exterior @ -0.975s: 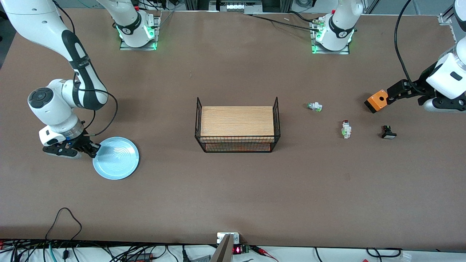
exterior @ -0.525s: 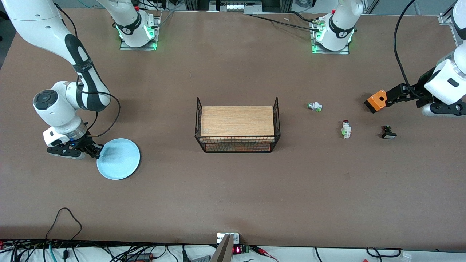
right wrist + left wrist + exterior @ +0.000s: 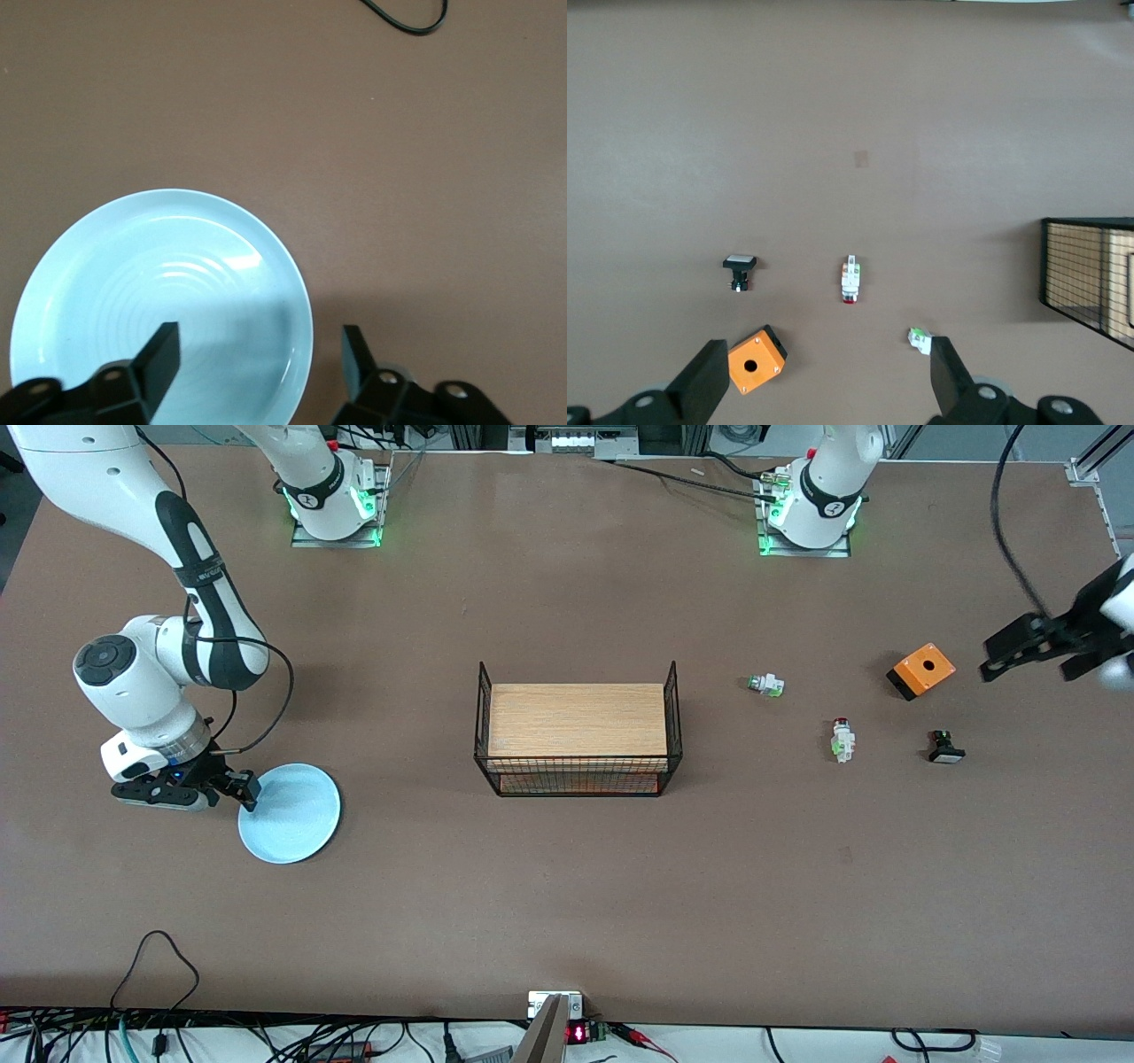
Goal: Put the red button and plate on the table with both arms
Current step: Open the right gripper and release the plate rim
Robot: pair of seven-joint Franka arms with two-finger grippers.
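Observation:
The light blue plate [image 3: 290, 813] lies on the brown table [image 3: 567, 886] at the right arm's end. My right gripper [image 3: 244, 790] is open at its edge; in the right wrist view the plate [image 3: 159, 301] has its rim between the spread fingers of that gripper [image 3: 260, 354]. The red button [image 3: 841, 741] lies on the table toward the left arm's end and also shows in the left wrist view [image 3: 850, 279]. My left gripper [image 3: 1032, 662] is open and empty high above the table and the orange box [image 3: 921, 670], as the left wrist view [image 3: 827, 376] shows.
A wooden-topped black wire basket [image 3: 578, 731] stands mid-table. A white piece with a green cap [image 3: 765, 685] and a black-bodied button [image 3: 945, 747] lie near the red button. The orange box [image 3: 756, 359] lies far below the left fingers. Cables run along the table's near edge.
The left gripper has drawn back toward its end of the table; the orange box stays on the table. The plate and right gripper shifted slightly toward the basket.

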